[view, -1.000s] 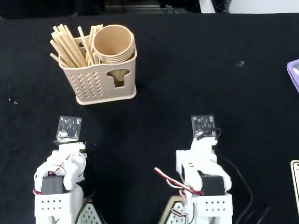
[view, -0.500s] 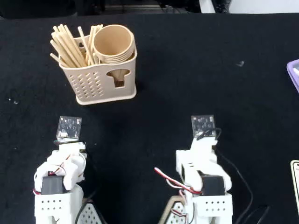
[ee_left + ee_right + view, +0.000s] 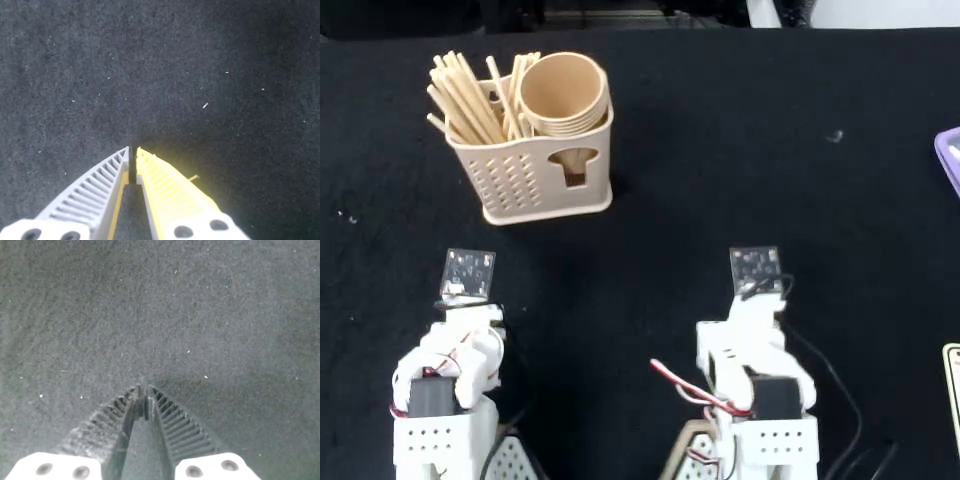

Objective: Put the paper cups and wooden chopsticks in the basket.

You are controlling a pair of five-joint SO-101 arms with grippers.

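Logging surface first: desk [image 3: 740,180] under black cloth, lint specks in both wrist views. Room beyond far edge is dark, and we can't make it out. Basket [image 3: 545,190] sits far left w/ paper cups [image 3: 565,95] stacked inside and wooden chopsticks [image 3: 470,100] upright beside them. Left gripper [image 3: 134,152] fingers are pressed together over bare cloth; right gripper [image 3: 145,392] likewise. Purple item [image 3: 950,158] is cut off at right edge, so we can't ID it.

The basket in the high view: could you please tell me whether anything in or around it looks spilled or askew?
Nothing stands out. The basket stands upright, the stacked paper cups sit in one side, the wooden chopsticks lean fanned in the other, and none lies on the black table.
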